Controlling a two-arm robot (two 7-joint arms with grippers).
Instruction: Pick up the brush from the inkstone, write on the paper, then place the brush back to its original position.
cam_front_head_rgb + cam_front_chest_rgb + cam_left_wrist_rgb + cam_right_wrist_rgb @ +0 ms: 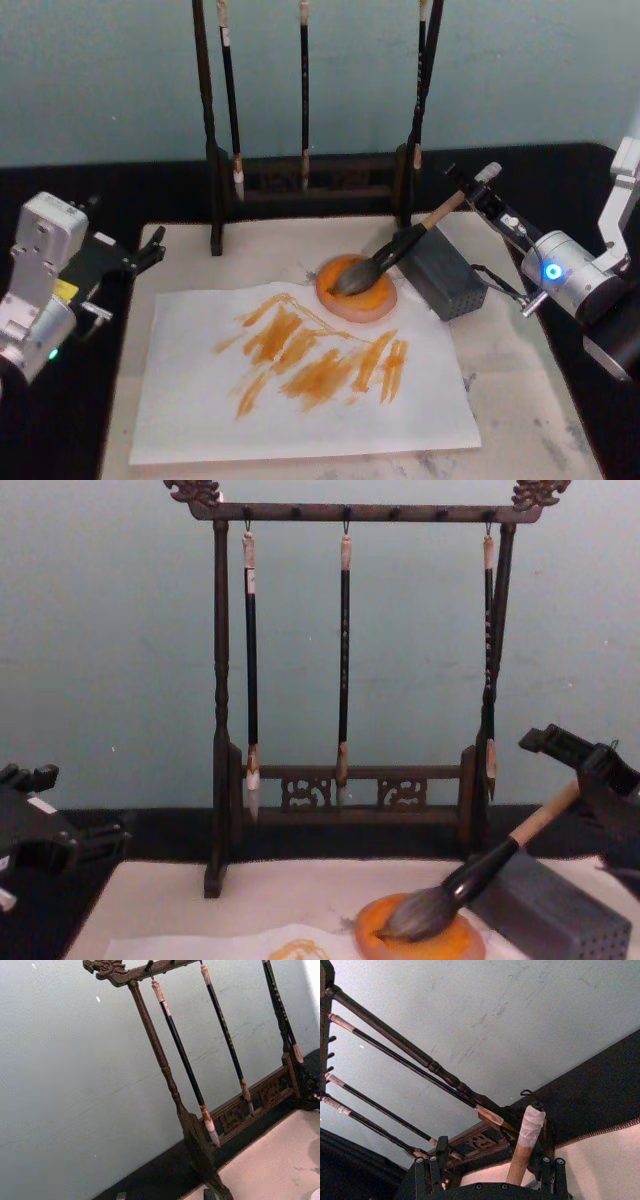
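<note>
On the orange inkstone (357,288) lies the grey-brown tuft of the brush (388,258), its pale handle slanting up and back toward the robot's right, over the corner of a grey rectangular block (445,273) with tiny holes. The right gripper (478,190) sits at the handle's white-capped end; in the right wrist view the handle (524,1152) stands between its two fingers (431,1172), which are open around it. The inkstone touches the far edge of the paper (300,375), a whitish sheet streaked with orange strokes, lying on a beige felt mat (545,400). Behind them a dark wooden brush rack (350,660) holds three thin brushes hanging from its top bar. The left gripper (150,253) hovers off the mat's left edge, away from everything; its jaws are apart.
</note>
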